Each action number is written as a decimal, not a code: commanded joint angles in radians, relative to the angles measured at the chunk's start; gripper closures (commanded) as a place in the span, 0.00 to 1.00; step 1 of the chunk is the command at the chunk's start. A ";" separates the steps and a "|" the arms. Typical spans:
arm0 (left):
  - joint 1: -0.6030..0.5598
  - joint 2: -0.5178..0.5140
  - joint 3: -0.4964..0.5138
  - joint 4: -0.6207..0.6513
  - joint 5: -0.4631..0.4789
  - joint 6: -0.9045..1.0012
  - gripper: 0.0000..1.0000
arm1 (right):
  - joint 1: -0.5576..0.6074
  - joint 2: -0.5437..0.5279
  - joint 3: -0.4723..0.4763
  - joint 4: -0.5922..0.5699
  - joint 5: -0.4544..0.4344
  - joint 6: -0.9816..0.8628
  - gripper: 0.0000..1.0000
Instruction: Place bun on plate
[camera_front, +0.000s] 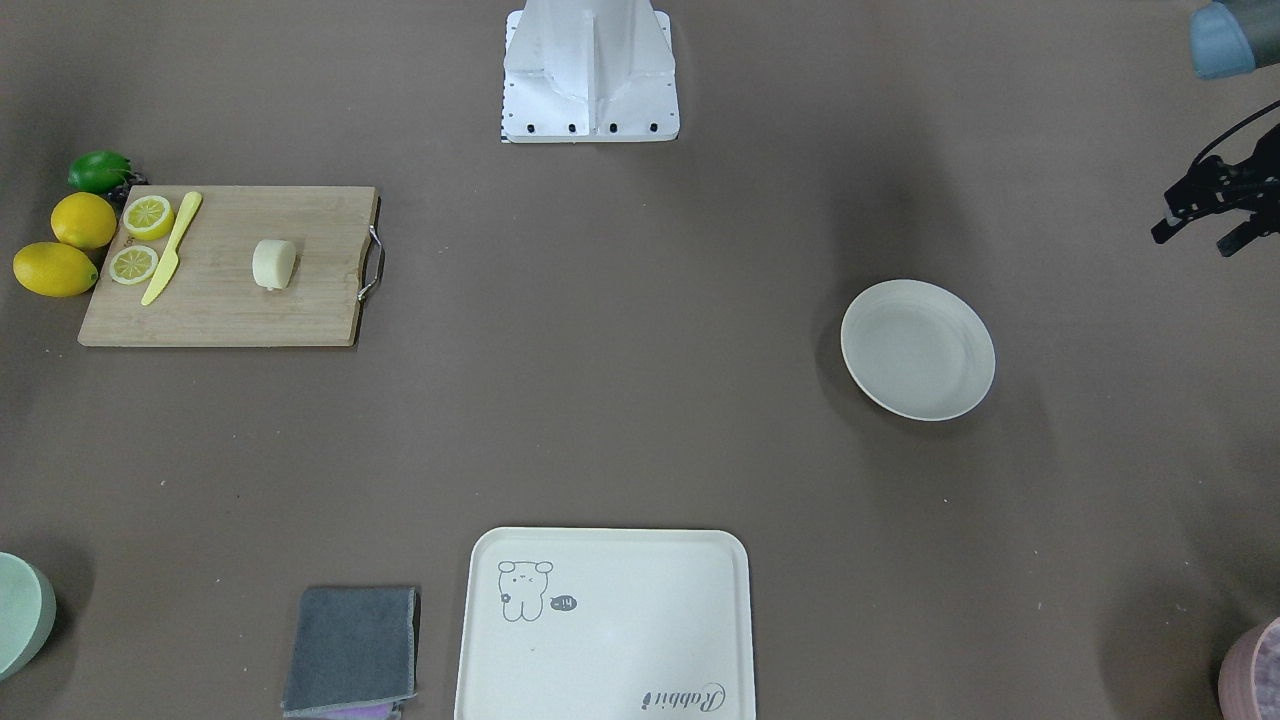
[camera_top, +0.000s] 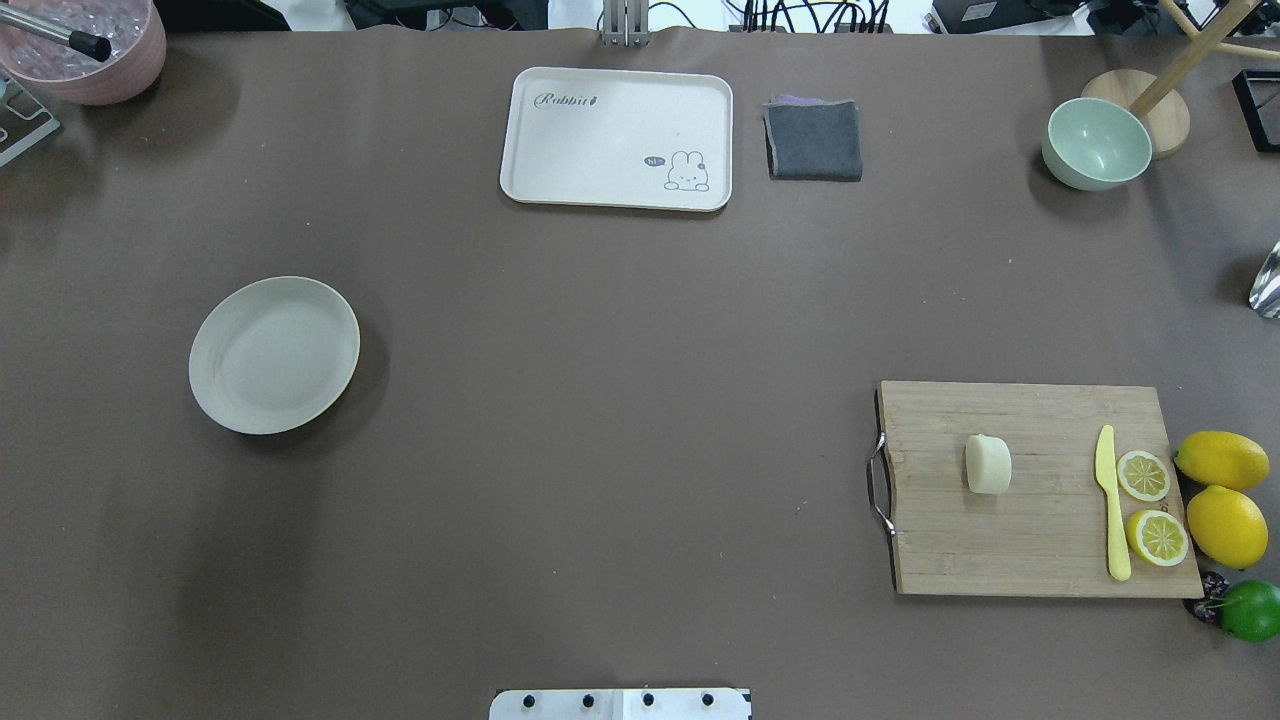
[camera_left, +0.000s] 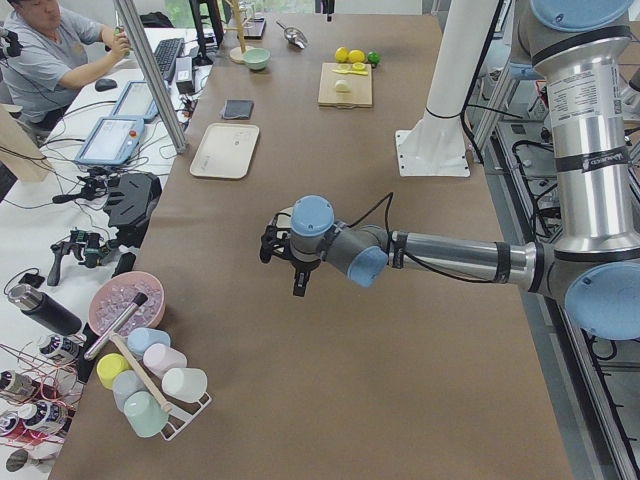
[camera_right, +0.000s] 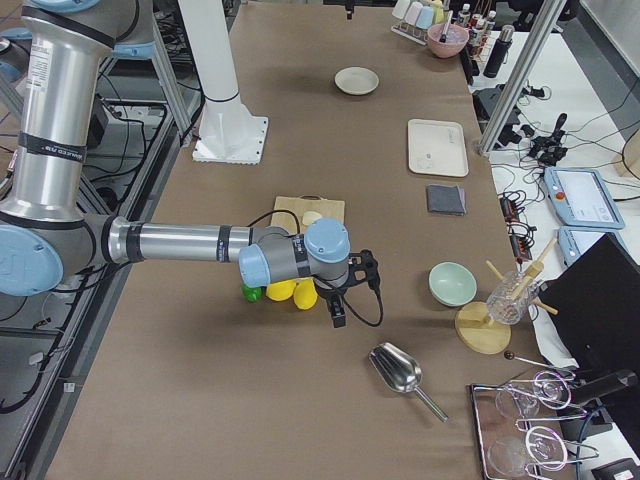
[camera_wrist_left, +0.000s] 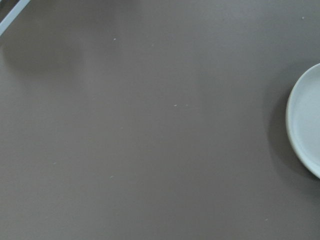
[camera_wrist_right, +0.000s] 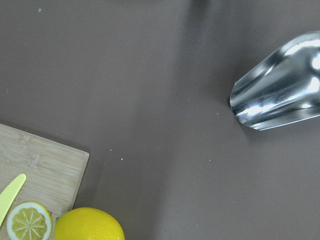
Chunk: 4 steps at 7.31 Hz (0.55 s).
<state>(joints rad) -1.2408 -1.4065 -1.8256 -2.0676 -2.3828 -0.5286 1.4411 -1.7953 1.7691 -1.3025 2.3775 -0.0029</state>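
Observation:
The bun (camera_top: 988, 464) is a pale cream lump lying on a wooden cutting board (camera_top: 1040, 545), also seen in the front view as the bun (camera_front: 274, 264). The plate (camera_top: 274, 355) is round, off-white and holds nothing; the front view shows the plate (camera_front: 918, 349) and the left wrist view catches the plate's rim (camera_wrist_left: 306, 125). My left gripper (camera_front: 1190, 240) hovers beyond the plate's outer side, fingers apart and holding nothing. My right gripper (camera_right: 338, 312) hangs past the lemons, beyond the board's outer end, open and empty.
On the board lie a yellow knife (camera_top: 1111, 503) and two lemon halves (camera_top: 1143, 475); whole lemons (camera_top: 1222, 460) and a lime (camera_top: 1252, 610) sit beside it. A cream tray (camera_top: 617, 138), grey cloth (camera_top: 814, 140), green bowl (camera_top: 1096, 144) and metal scoop (camera_wrist_right: 280, 92) are nearby. A person (camera_left: 50, 55) sits off-table.

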 joint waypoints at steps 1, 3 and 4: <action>0.169 -0.087 0.038 -0.078 0.109 -0.164 0.15 | -0.001 0.002 -0.007 0.034 0.000 0.003 0.00; 0.251 -0.152 0.138 -0.138 0.117 -0.218 0.22 | -0.001 0.014 -0.036 0.051 -0.006 0.006 0.00; 0.256 -0.204 0.213 -0.141 0.123 -0.217 0.22 | -0.001 0.013 -0.049 0.051 -0.007 0.006 0.00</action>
<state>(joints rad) -1.0142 -1.5530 -1.6968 -2.1918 -2.2700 -0.7350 1.4400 -1.7842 1.7359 -1.2562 2.3724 0.0029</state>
